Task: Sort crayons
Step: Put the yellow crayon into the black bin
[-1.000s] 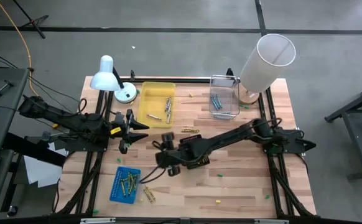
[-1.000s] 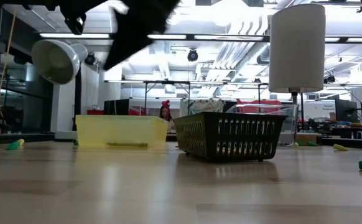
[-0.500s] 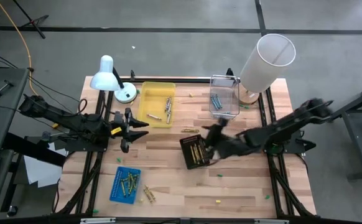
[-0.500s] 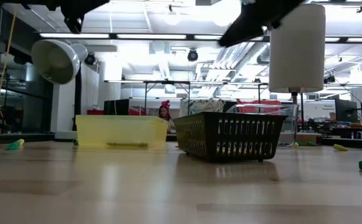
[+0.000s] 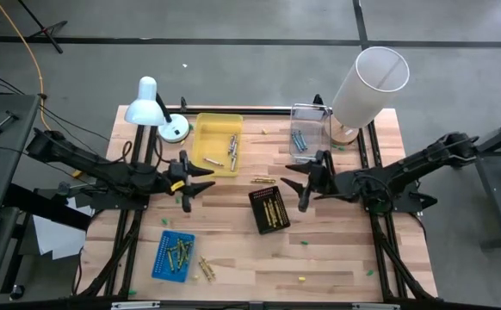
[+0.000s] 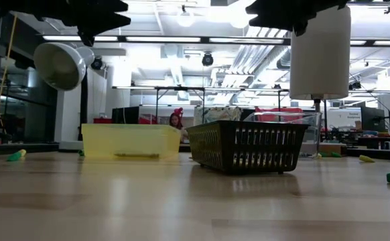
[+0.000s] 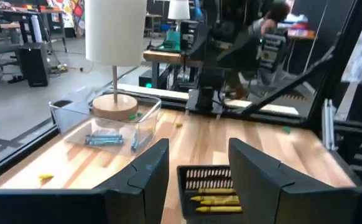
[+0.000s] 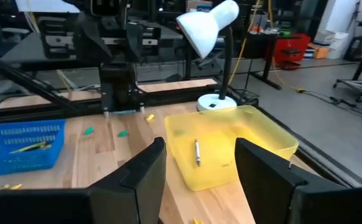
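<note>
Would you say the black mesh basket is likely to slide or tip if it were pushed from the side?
The black mesh basket looks low and wide, so probably slides rather than tips. Its perforated walls suggest light plastic; the yellow crayons inside add little weight.

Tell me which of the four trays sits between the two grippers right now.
The black basket, holding yellow crayons. It lies mid-table between the left gripper and right gripper; the yellow, clear and blue trays sit off toward the table's edges.

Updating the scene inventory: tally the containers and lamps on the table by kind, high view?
Yellow plastic tray: 1
Clear plastic bin: 1
Black mesh basket: 1
Blue perforated tray: 1
White gooseneck desk lamp: 1
White cylinder-shade lamp on a wooden base: 1
Total: 6
</note>
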Robot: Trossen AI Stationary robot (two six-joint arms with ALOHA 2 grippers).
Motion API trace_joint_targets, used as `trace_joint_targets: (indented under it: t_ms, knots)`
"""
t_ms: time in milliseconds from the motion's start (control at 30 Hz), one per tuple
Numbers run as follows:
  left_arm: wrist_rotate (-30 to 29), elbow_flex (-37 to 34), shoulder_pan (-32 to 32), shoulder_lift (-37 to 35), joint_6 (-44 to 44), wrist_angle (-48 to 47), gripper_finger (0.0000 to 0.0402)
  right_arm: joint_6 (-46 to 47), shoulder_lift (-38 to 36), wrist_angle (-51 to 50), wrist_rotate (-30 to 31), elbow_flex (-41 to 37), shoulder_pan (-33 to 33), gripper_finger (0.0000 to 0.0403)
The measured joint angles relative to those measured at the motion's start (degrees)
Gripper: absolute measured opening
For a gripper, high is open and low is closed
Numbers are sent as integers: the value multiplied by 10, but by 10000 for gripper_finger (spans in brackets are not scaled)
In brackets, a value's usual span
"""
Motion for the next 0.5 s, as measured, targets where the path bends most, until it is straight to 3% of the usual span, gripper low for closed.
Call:
trace_joint_targets:
  t_ms: [500]
  knots:
    - [1, 0, 0, 10, 9, 13, 154, -5, 0, -14, -11, 1, 0, 185]
